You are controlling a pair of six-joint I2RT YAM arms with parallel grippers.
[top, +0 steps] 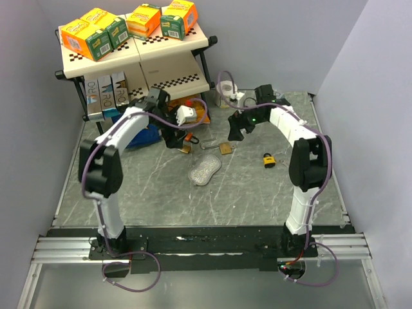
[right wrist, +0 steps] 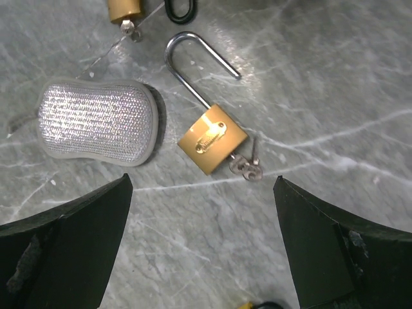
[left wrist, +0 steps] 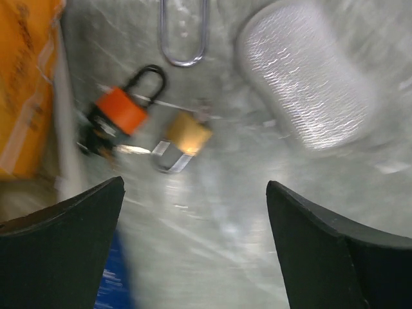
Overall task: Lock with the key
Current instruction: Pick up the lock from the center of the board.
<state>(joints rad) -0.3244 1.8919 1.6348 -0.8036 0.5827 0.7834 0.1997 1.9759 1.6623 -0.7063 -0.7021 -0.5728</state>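
Just above the gap of my right gripper (right wrist: 203, 187), in the middle of the right wrist view, lies the brass padlock (right wrist: 211, 138). It is flat on the table, its long shackle (right wrist: 193, 61) swung open toward the upper left. The keys (right wrist: 246, 166) touch the body's lower right corner; I cannot tell whether one sits in the keyhole. My right jaws stand wide apart with nothing between them.

My left gripper (left wrist: 194, 187) is also spread wide and empty. Above it, left of centre in its view, an orange padlock (left wrist: 122, 109) and a small brass padlock (left wrist: 187, 134) lie side by side. A silver scrubbing pad (right wrist: 96, 122) rests just left of the brass padlock.

The table (top: 257, 199) is grey marbled stone between pale grey walls. A shelf rack (top: 148, 48) carrying orange and green boxes stands at the upper left of the top view, and a yellow-and-black padlock (top: 268, 159) lies right of centre.

The left wrist view is blurred, so I cannot tell whether the small brass padlock is shut.
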